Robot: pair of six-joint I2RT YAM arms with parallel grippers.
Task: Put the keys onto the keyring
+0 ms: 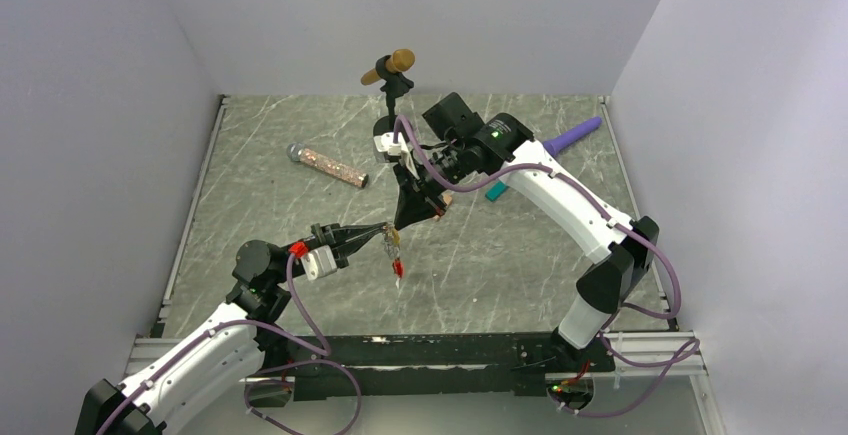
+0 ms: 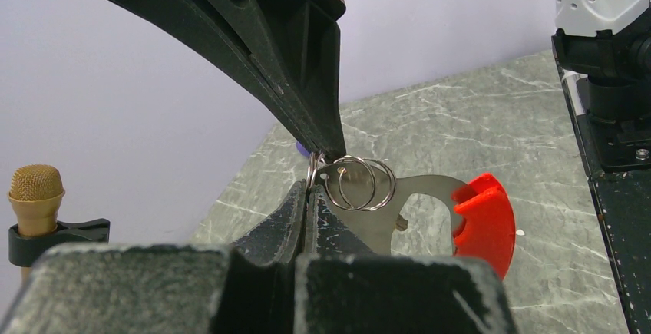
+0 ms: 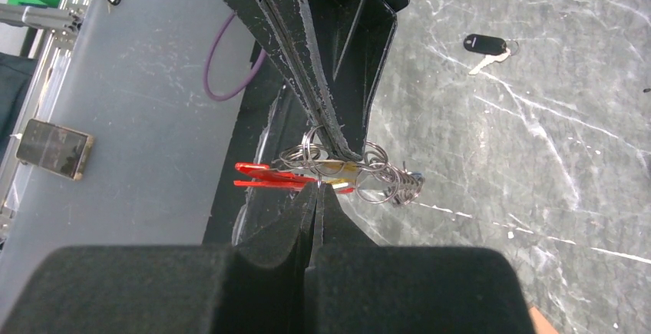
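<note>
The left fingers [image 2: 303,200] were clamped on the keyring [image 2: 361,184], its linked rings just past their tips and the red fob [image 2: 484,223] farther out, all held above the bench [image 2: 476,119]. The right fingers [image 3: 316,203] were pressed together on the same cluster of rings, a yellow tag [image 3: 338,169] between their tips. A black key [image 3: 486,44] lay on the bench, well apart from them.

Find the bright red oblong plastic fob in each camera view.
Top external: red plastic fob near centre, dangling below the left gripper.
Left wrist: fob right of centre, beyond the fingertips.
Right wrist: fob left of centre, edge-on.
Shared landmark: the silvery wire rings beside it.
</note>
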